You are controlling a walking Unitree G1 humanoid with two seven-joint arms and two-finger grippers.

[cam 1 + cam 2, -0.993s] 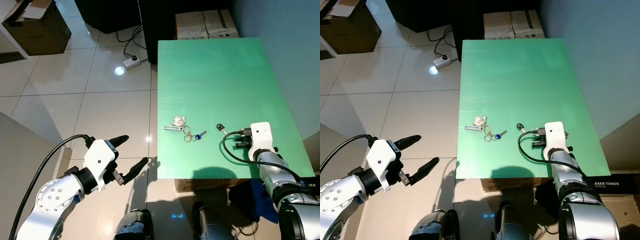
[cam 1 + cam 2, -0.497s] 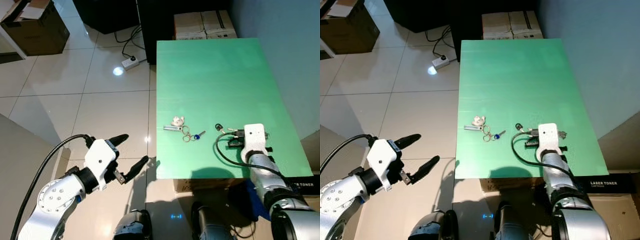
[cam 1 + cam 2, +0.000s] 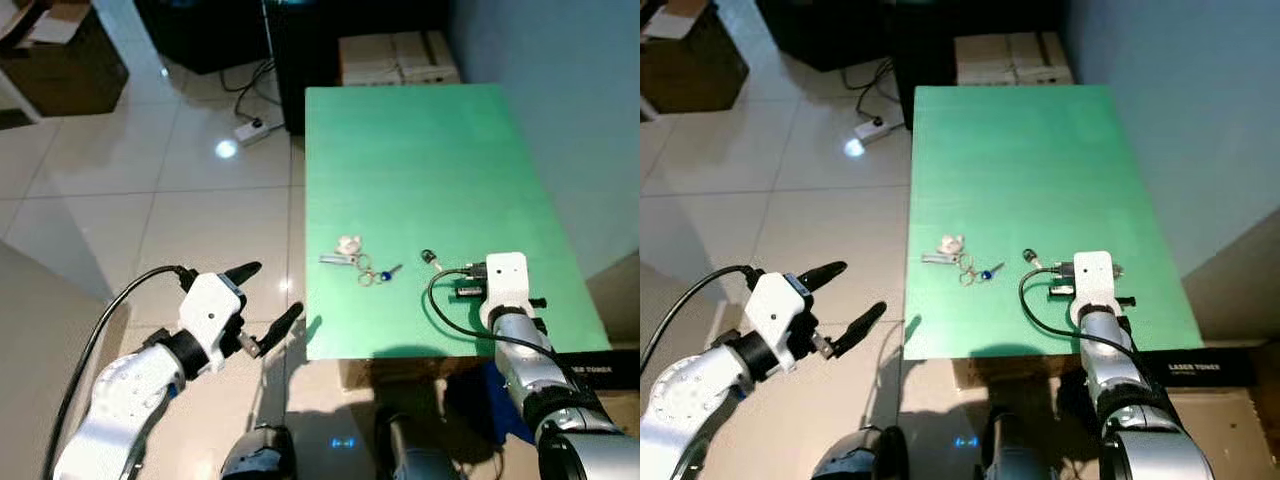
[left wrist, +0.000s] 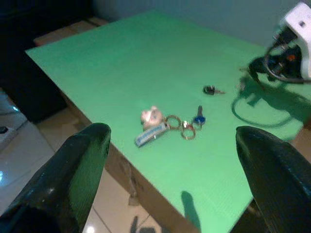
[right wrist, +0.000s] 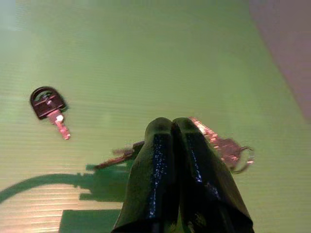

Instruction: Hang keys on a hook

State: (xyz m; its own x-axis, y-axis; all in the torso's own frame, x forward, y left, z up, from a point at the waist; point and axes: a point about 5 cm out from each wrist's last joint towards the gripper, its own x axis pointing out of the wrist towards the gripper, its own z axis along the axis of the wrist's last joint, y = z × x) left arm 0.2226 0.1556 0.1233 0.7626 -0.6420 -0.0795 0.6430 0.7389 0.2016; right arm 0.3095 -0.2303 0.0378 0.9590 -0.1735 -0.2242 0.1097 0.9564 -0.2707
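The bunch of keys (image 5: pixel 221 143) I am after is held between the fingers of my right gripper (image 5: pixel 172 127), lifted above the green table, with its ring sticking out to one side of my fingers and a blade showing on the other. My two black fingers are pressed together with the bunch caught between them, so I judge I am past the picking-up step, not yet at the hanging. A little beyond my fingertips lies a single black-headed key (image 5: pixel 48 104), apart from the bunch. Farther off toward my left arm's side is a second cluster, the keyring with the blue key and pale charm (image 3: pixel 362 262), untouched. My left gripper (image 3: pixel 262 298) hangs spread wide over the tiled floor (image 3: pixel 150 200), off the table's edge and idle. I see no hook anywhere, so next I must turn to find the hook.
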